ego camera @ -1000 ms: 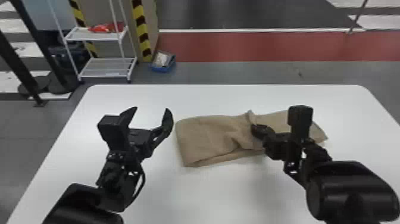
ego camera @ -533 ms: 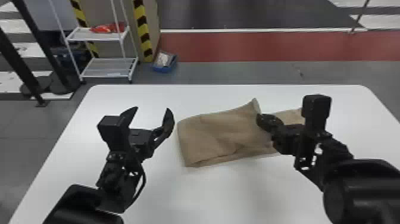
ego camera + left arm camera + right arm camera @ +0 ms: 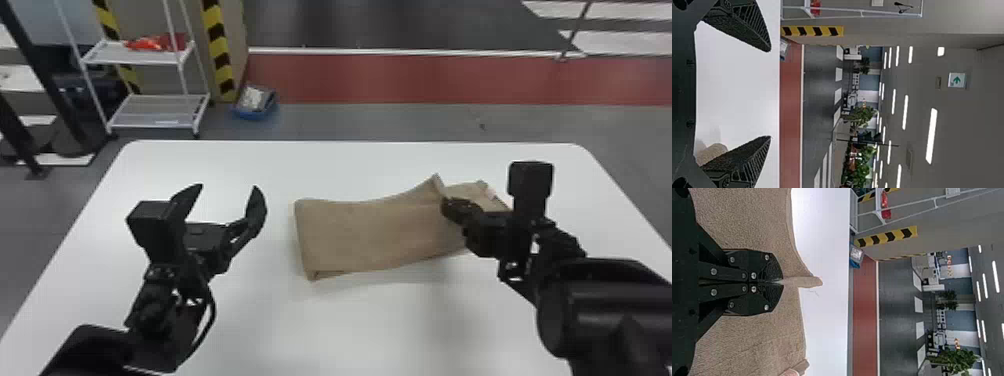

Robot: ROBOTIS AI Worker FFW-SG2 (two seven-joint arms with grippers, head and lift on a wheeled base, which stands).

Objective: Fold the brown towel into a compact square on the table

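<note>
The brown towel (image 3: pixel 370 235) lies folded in a long band on the white table (image 3: pixel 380 325), its upper layer lifted at a corner near the right end. At that raised edge is my right gripper (image 3: pixel 447 205). In the right wrist view the right gripper (image 3: pixel 779 282) is shut with the towel's edge (image 3: pixel 805 281) pinched between its fingertips. My left gripper (image 3: pixel 227 192) stands open left of the towel, above the table, holding nothing. The left wrist view has the left gripper (image 3: pixel 770 94) with fingers wide apart, and a bit of towel (image 3: pixel 713 152) beyond one finger.
Past the table's far edge, a white shelf rack (image 3: pixel 157 125) with red items stands on the floor at the left. A blue bin (image 3: pixel 255 102) sits beside a striped post. Both arms reach in over the table's near side.
My right gripper has moved to the right, drawing the towel's upper layer along and smoothing its creases. More of the lower layer was showing on the right before. The left arm has kept still.
</note>
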